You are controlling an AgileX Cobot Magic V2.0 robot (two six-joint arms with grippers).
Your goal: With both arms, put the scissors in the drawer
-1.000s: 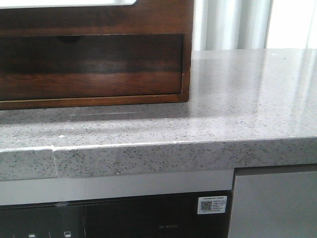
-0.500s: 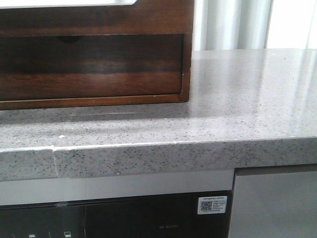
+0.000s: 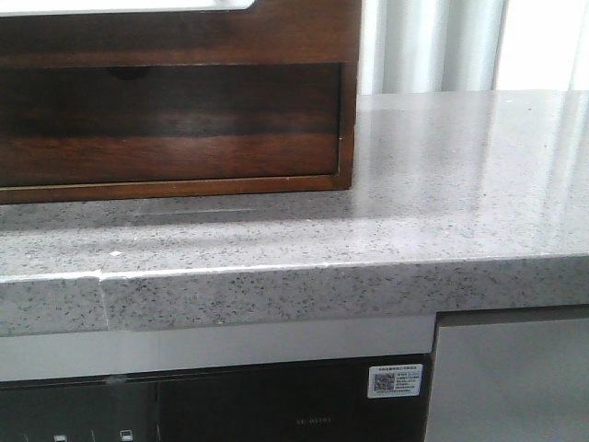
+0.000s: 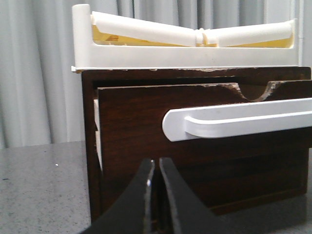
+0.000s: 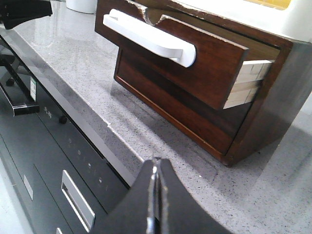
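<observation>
The scissors are not in view in any frame. The dark brown drawer [image 3: 166, 120] fills only the upper part of the wooden cabinet at the back left of the counter. In the left wrist view the drawer [image 4: 136, 122] stands a little way out of its frame, with a white bar handle [image 4: 234, 119] and a half-round notch in its top edge. My left gripper [image 4: 156, 163] is shut and empty, in front of the drawer's left part, below the handle. My right gripper [image 5: 156, 163] is shut and empty above the counter's front edge, off to the drawer's [image 5: 204, 53] right. Neither gripper shows in the front view.
A white tray [image 4: 185, 53] sits on top of the cabinet. The grey speckled countertop [image 3: 442, 184] stretches to the right of the cabinet. Black appliance fronts [image 5: 48, 161] lie below the counter edge. The black shape at the counter's far end is my left gripper.
</observation>
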